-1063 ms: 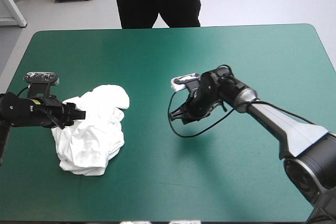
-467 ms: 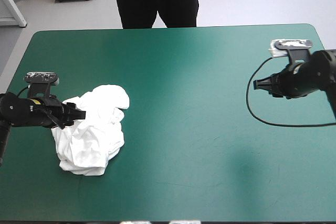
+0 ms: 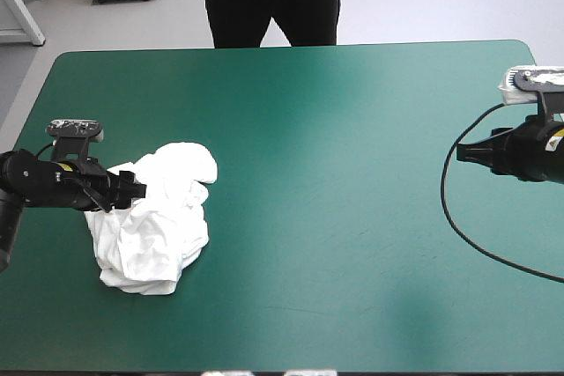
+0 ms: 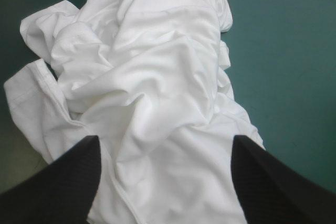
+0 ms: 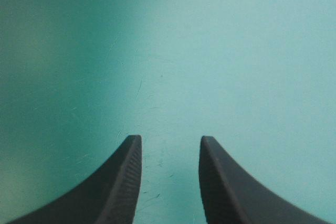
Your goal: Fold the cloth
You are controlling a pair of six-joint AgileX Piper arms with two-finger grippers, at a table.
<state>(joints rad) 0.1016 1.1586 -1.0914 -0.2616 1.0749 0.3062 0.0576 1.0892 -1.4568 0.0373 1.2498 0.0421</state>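
The left gripper (image 4: 165, 140) is released, its two black fingers (image 4: 63, 182) spread wide toward the corners of its wrist view. White cloth fills the gap between them and runs on ahead. In the high view this gripper (image 3: 134, 188) hovers well above the table at the left side of the T-shirt (image 3: 163, 217), pointing across it toward the table's right. The fingers do not press on the cloth.

The T-shirt (image 4: 152, 77) is a crumpled heap of deep folds with a hemmed edge showing at one side. It lies on the teal-green cover (image 3: 335, 129) in the table's left part, nearer the near edge than the far one.

The right gripper (image 5: 170, 139) is also released, its fingers (image 5: 123, 182) standing a little apart with only bare cover (image 5: 210, 51) between and ahead of them. In the high view it (image 3: 464, 154) sits by the table's right edge, pointing left, well apart from the T-shirt.
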